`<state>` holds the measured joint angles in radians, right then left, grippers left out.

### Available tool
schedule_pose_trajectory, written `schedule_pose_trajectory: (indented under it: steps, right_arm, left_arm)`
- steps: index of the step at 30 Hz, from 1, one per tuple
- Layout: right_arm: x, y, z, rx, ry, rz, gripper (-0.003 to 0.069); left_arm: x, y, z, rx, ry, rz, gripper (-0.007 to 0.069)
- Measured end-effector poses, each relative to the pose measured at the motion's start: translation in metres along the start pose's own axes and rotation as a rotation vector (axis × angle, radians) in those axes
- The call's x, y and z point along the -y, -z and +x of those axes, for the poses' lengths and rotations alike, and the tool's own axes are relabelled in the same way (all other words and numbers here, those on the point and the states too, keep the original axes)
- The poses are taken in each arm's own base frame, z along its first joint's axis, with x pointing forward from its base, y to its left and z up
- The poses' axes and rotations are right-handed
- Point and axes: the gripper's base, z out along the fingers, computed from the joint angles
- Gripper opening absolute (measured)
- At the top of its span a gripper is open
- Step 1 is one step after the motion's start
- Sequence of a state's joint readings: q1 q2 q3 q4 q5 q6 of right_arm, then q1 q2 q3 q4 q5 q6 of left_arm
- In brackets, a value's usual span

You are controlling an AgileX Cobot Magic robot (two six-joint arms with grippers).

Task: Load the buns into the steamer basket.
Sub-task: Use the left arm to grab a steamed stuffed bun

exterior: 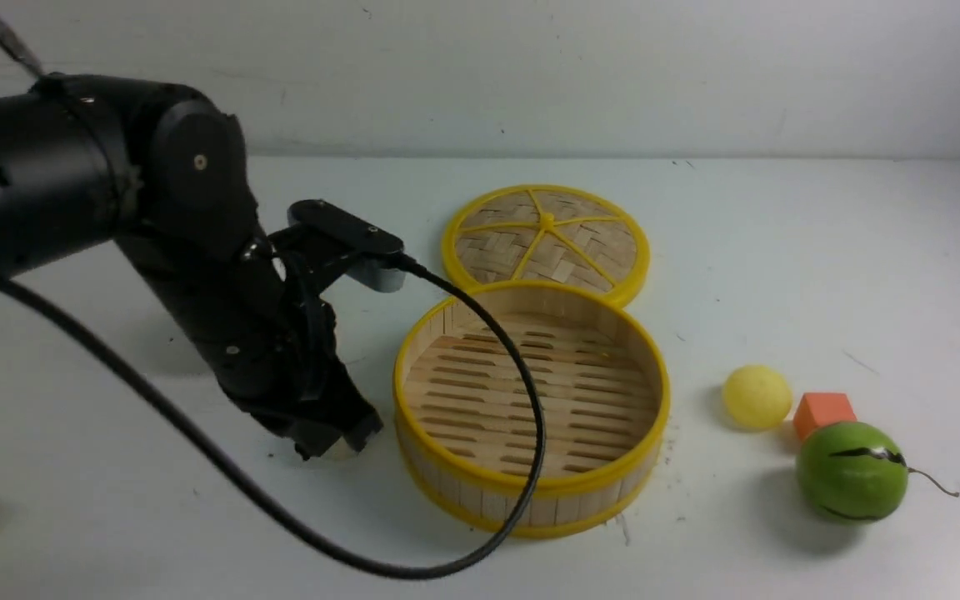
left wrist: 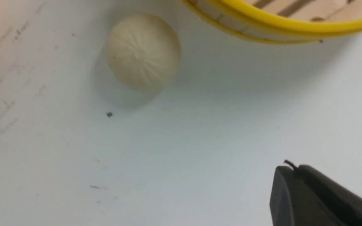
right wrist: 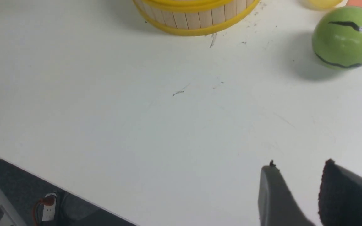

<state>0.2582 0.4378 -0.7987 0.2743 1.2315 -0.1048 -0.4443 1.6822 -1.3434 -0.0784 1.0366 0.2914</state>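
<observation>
Reaching for the off-white bun [left wrist: 143, 51] on the tabletop [exterior: 780, 250] just beside the steamer basket [exterior: 530, 492], our left pincer [exterior: 335, 442] is shut. Next it should straddle that bun.

Extras are lying on a white table [exterior: 863, 250].
A woven lid [exterior: 547, 237] is sitting further back; an orange cube [exterior: 823, 411] is sitting beside a green ball [exterior: 851, 471].

I can read no writing, label, brand or number anywhere in these views. The black marks on the green ball [exterior: 851, 471] are wavy stripes, not letters. The faint grey marks on the table [left wrist: 8, 106] are too blurred for me to read as text.
</observation>
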Motion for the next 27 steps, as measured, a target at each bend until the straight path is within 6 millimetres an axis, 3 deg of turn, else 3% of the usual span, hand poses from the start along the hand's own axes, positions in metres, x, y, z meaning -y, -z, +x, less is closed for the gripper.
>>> schedule_pose_trajectory:
  steps: [6, 11, 14, 27]
  right_arm:
    - [0.0, 0.0, 0.001, -0.011, 0.003, -0.002, 0.0226]
    - [0.0, 0.0, 0.001, -0.013, 0.004, -0.001, 0.0232]
    - [0.0, 0.0, 0.001, -0.012, 0.004, -0.003, 0.0232]
    - [0.0, 0.0, -0.001, 0.013, 0.007, 0.001, 0.0238]
  left_arm:
    - [-0.027, -0.027, -0.029, -0.069, 0.005, 0.074, -0.0013]
    - [-0.055, -0.037, -0.033, -0.064, 0.03, 0.085, -0.0012]
    - [-0.059, -0.043, -0.033, -0.081, 0.015, 0.066, 0.0004]
    - [-0.065, -0.069, -0.037, -0.069, 0.003, 0.04, 0.0281]
